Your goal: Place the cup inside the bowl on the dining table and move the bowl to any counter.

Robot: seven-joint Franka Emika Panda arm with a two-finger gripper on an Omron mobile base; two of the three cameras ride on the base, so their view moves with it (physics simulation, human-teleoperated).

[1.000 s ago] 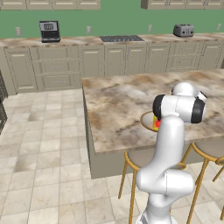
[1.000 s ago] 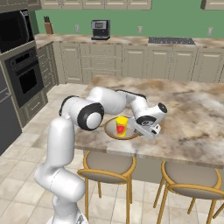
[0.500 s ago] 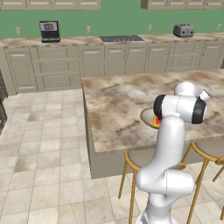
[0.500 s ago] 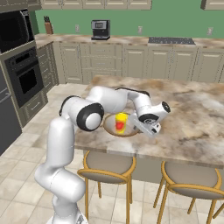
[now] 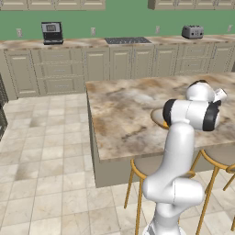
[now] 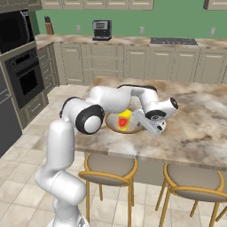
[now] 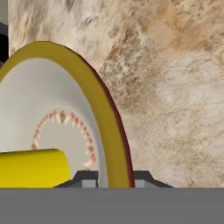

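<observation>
Marbled dining table (image 6: pixel 195 128) under lifted bowl (image 6: pixel 113 123); green wall (image 6: pixel 177 17) behind

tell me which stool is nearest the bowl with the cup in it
The stool under the robot's elbow, left one in the right base view; the bowl sits just above it, while the other stool stands further right.

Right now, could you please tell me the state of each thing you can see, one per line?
cup: upright, standing inside the bowl.
bowl: lifted just above the dining table, holding the cup, its rim between the jaws.
gripper: jaws closed on the bowl's rim, one finger inside and one outside.
dining table: has the bowl held above it near its front edge.
</observation>
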